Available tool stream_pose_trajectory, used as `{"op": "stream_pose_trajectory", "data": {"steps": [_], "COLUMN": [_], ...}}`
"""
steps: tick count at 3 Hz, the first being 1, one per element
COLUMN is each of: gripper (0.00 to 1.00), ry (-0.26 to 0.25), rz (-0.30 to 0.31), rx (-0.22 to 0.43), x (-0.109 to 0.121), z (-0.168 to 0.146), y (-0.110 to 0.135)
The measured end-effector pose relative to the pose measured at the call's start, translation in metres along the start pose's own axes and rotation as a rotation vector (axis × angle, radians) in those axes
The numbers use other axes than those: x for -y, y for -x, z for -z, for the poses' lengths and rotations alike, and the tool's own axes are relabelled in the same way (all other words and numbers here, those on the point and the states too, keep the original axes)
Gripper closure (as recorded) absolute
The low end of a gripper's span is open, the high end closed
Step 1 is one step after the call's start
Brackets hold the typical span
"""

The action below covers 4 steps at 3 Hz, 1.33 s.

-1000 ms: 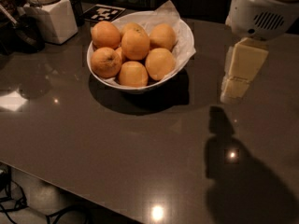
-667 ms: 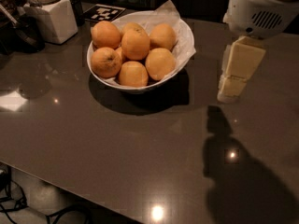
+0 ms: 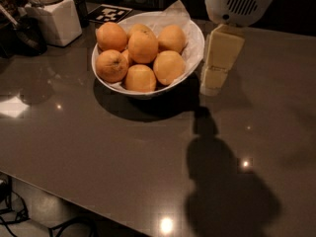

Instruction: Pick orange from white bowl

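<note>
A white bowl (image 3: 192, 53) lined with crumpled white paper stands at the back middle of the dark table. It holds several oranges; a smooth one (image 3: 169, 66) lies at the right front of the pile, and one with a dark stem dimple (image 3: 111, 65) lies at the left front. My gripper (image 3: 213, 80) hangs from its white wrist housing just right of the bowl's rim, its cream fingers pointing down above the table. It holds nothing that I can see.
A white square-based jar (image 3: 53, 15) stands at the back left beside a dark object (image 3: 27, 33). A black-and-white marker card (image 3: 109, 14) lies behind the bowl. The table's front edge (image 3: 74, 201) runs diagonally at the lower left, with cables on the floor below.
The gripper has moved left, closer to the bowl's right rim. The bowl and oranges have not moved on the table.
</note>
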<state>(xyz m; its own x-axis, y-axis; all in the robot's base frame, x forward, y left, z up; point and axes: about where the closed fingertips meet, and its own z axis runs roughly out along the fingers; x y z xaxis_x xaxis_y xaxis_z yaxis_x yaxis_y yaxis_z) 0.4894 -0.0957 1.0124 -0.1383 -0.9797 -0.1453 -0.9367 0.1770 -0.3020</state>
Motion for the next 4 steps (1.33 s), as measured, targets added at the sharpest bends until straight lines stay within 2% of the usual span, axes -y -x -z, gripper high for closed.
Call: {"op": "stream_pose_trajectory", "data": {"steps": [1,2,3,4], "gripper": [0.0,0.0,0.0,0.0], "ry": [-0.014,0.001,0.017,-0.007], "rz": [0.001,-0.058,-0.138,-0.136], "rx": [0.012,0.017,0.013,0.048], "x": [0.002,0.019,0.053,0.061], "z": [0.001,-0.004,-0.018,-0.016], "y": [0.004,0.018,0.044,0.056]}}
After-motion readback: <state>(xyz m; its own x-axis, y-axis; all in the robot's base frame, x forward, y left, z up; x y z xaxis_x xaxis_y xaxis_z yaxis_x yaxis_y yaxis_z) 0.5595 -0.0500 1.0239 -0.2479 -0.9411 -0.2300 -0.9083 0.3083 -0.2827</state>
